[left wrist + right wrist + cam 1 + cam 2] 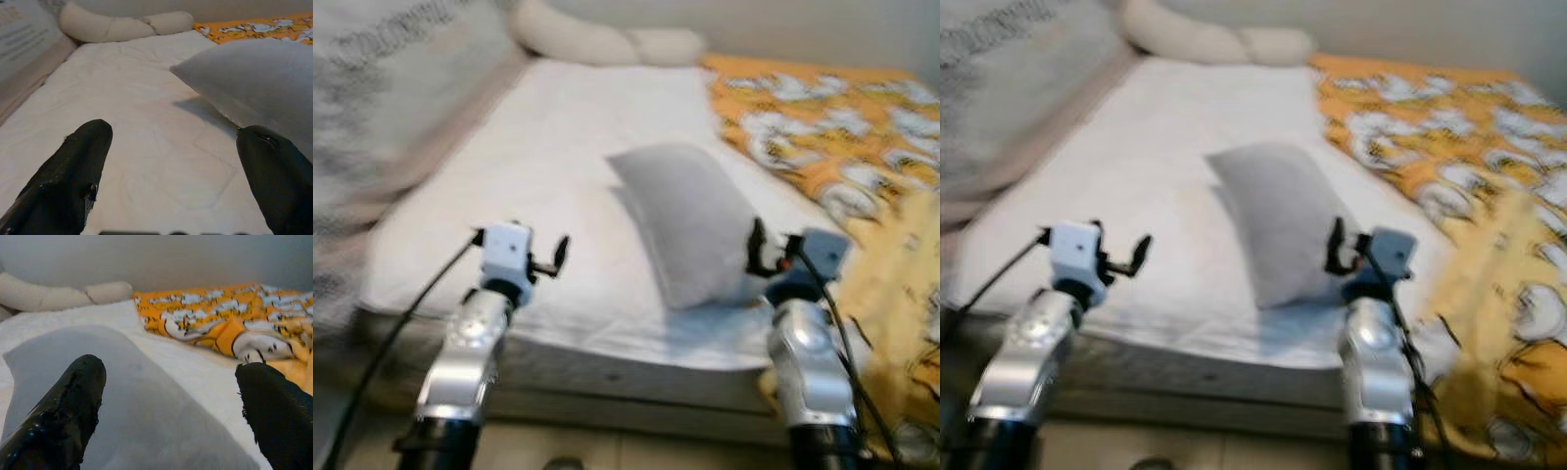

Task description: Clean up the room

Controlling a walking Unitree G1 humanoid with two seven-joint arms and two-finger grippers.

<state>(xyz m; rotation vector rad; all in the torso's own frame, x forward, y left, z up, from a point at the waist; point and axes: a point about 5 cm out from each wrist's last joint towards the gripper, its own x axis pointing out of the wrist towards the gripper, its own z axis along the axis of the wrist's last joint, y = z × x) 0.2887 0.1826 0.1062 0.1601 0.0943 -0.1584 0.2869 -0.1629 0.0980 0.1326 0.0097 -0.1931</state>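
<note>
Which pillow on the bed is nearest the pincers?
The grey rectangular pillow mid-mattress, just ahead of the right pincer; the long cream bolster pillow lies far off by the wall.

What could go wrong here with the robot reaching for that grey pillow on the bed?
The head views are blurred, so aim may be off. The right gripper is close to the grey rectangular pillow, while the left gripper hangs over bare white sheet; a one-sided grab could let it sag or slip. The orange patterned blanket beside it might snag the open fingers.
</note>
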